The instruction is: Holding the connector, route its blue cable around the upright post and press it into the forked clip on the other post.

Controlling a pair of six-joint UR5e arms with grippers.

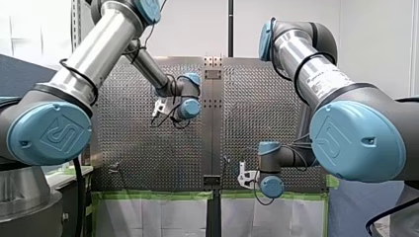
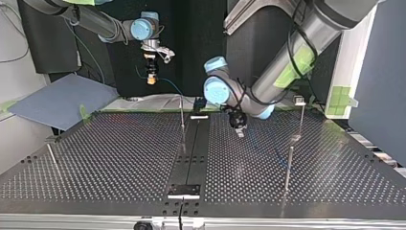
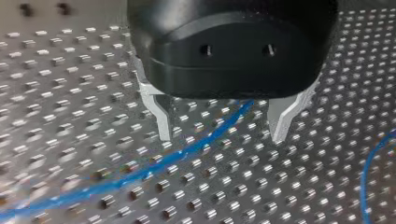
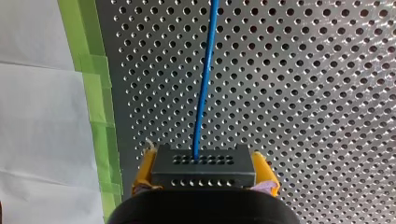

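Right wrist view: right hand (image 4: pixel 204 170) clamps rigid black connector (image 4: pixel 203 161); blue cable (image 4: pixel 204 84) thin, probably limp, light. Left hand (image 3: pixel 222 137) wide open over cable; best pinched near connector.

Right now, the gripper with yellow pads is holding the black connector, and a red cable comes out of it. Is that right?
Not quite: the cable is blue, not red. The right wrist view shows it coming out of the black connector, held by my right gripper with yellow pads.
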